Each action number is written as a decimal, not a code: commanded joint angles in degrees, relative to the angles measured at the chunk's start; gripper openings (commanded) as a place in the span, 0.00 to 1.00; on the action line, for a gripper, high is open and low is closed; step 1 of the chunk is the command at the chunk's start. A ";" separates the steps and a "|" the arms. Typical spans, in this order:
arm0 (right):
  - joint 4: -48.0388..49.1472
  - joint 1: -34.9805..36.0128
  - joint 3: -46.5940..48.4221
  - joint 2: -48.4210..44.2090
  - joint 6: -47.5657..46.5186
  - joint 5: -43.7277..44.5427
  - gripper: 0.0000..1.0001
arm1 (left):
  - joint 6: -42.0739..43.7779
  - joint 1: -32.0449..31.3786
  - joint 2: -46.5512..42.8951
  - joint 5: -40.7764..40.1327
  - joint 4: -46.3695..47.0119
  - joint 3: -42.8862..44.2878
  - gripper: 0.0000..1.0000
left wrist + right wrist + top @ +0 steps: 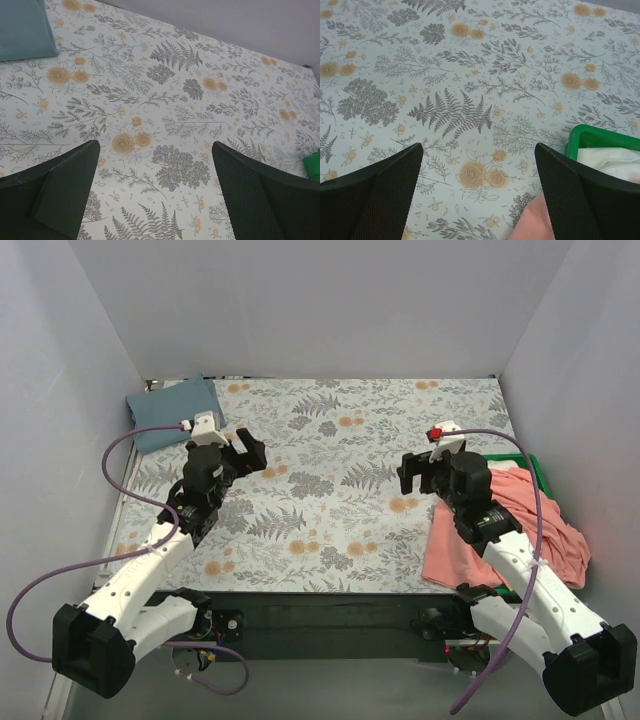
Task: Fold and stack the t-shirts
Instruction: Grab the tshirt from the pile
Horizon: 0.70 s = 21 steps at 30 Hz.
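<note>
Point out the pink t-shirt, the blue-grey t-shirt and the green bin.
pink t-shirt [565, 535], top view, crumpled right-hand part.
blue-grey t-shirt [170, 412], top view, folded upper face.
green bin [605, 137], right wrist view, near rim.

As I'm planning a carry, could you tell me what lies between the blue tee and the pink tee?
Top view: only floral cloth between the blue tee and pink tee, with left gripper and right gripper open above it.

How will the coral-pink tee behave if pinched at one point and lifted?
Likely floppy: the coral-pink tee lies crumpled in loose folds, so it should sag from one pinch. It may snag or drag, since it seems draped over the green bin rim.
</note>
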 commanded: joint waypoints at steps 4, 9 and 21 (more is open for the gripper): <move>3.86 0.09 0.39 -2.90 2.89 9.15 0.98 | 0.03 0.31 -3.64 -2.68 0.14 -2.03 0.95; 0.70 -0.18 1.88 -1.59 5.18 16.51 0.98 | 0.47 0.31 -5.05 -2.42 2.95 -4.13 0.96; -8.62 -15.11 -2.50 -4.57 18.71 37.71 0.98 | 0.03 0.31 -0.83 -5.93 0.93 -3.26 0.98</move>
